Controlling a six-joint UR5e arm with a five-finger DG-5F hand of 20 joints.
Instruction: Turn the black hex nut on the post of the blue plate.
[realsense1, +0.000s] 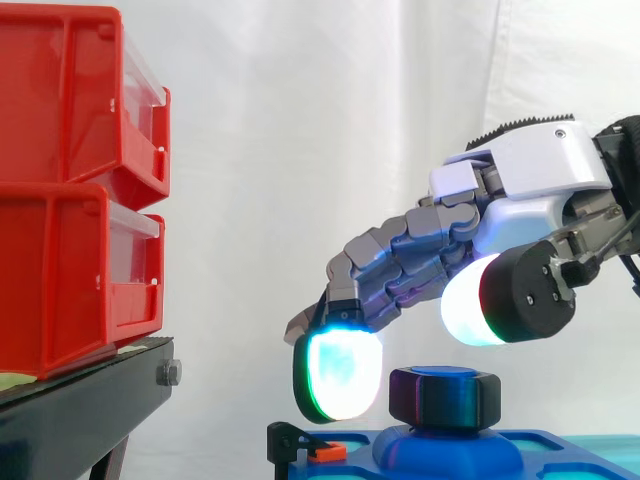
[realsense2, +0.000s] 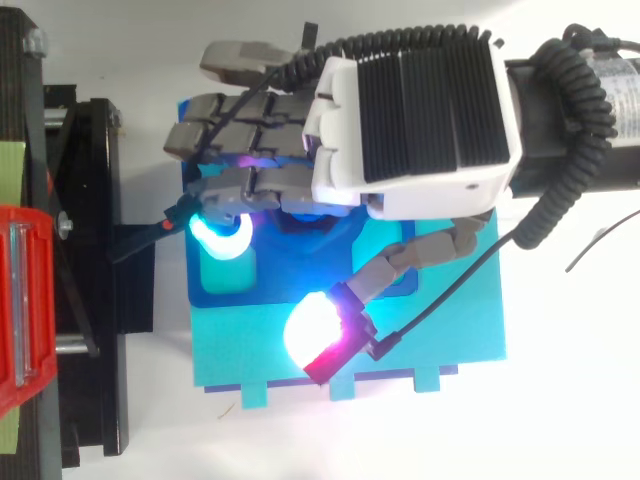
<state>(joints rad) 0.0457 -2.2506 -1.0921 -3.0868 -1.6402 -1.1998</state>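
Note:
The black hex nut (realsense1: 445, 397) sits on the raised post of the blue plate (realsense1: 455, 452), low in the side view. My hand (realsense1: 520, 175) hovers just above it, coming in from the right. Its fingers reach down and to the left; one glowing cyan-green fingertip (realsense1: 340, 375) hangs left of the nut with a gap between. The thumb's white pad (realsense1: 478, 300) is above and to the right of the nut, not touching it. The hand is open and holds nothing. In the top view the hand (realsense2: 415, 120) covers the post, with the blue plate (realsense2: 225, 285) showing around it.
Two stacked red bins (realsense1: 70, 190) stand on a black stand (realsense1: 85, 405) to the left. A small black clip with an orange part (realsense1: 312, 447) sits at the plate's left edge. The plate rests on a teal base (realsense2: 440, 335). A white curtain hangs behind.

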